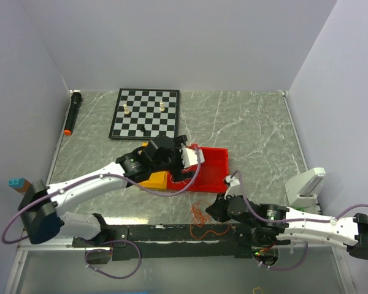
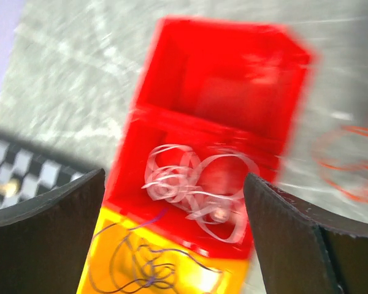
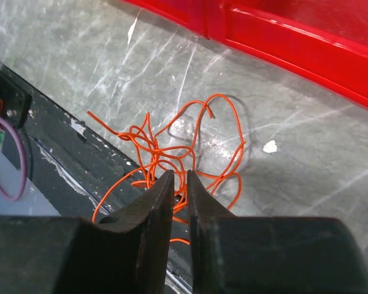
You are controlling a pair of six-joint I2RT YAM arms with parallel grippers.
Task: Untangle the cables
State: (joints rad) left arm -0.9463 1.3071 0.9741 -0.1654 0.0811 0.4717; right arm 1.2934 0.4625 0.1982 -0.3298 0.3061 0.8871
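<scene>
Lower centre of the right wrist view: the right gripper [image 3: 179,184] has its jaws nearly pressed together over the orange cable [image 3: 172,147], which lies tangled on the table [image 3: 306,153]; whether a strand is pinched cannot be told. Further back, the left gripper [image 2: 175,177] hangs spread wide and empty above the red bin [image 2: 221,73], which holds the white cable [image 2: 190,190]. The bluish cable [image 2: 141,263] lies in the adjoining yellow bin [image 2: 110,245]. A chessboard [image 1: 144,113] sits in the upper centre.
</scene>
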